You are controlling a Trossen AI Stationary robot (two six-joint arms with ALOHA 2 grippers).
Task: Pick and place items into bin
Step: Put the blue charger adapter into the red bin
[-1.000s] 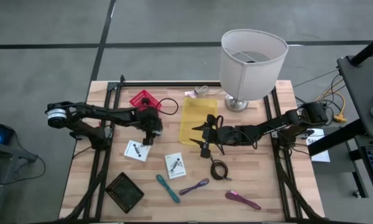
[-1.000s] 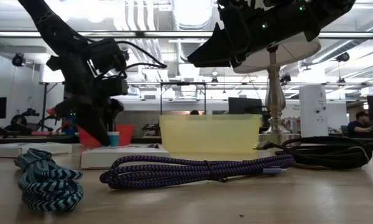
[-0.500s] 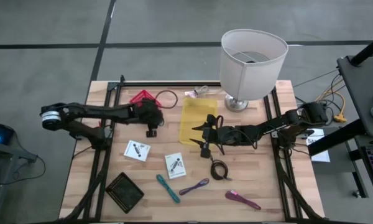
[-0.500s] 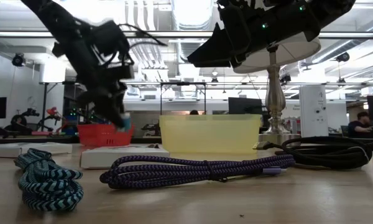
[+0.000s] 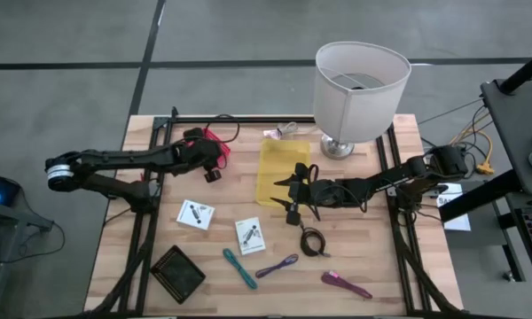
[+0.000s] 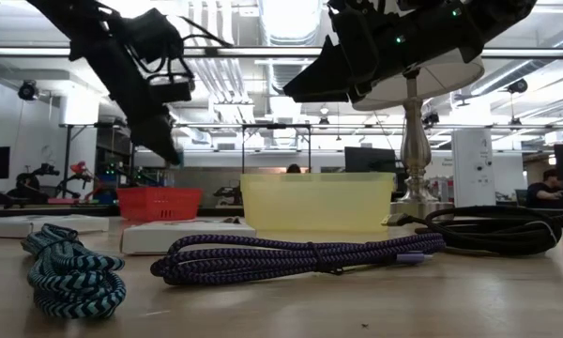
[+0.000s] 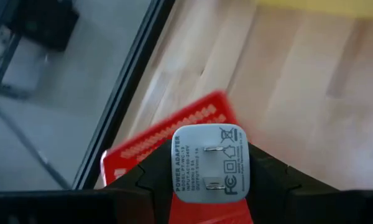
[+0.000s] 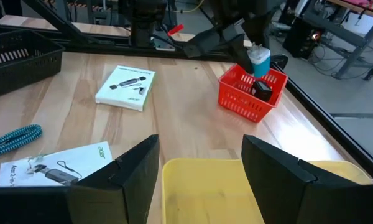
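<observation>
Left wrist view shows the left end effector (image 7: 210, 186) clenched on a white power adapter (image 7: 210, 163), held above the red basket (image 7: 174, 134) at the desk's (image 5: 372, 257) far left; the right end effector (image 8: 199, 171) hangs released over the yellow bin (image 8: 261, 186); white cards (image 5: 195, 214), cables lie nearer.

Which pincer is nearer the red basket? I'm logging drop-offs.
Left. The left pincer holds a charger just above the red basket; the right pincer hangs over the yellow bin.
</observation>
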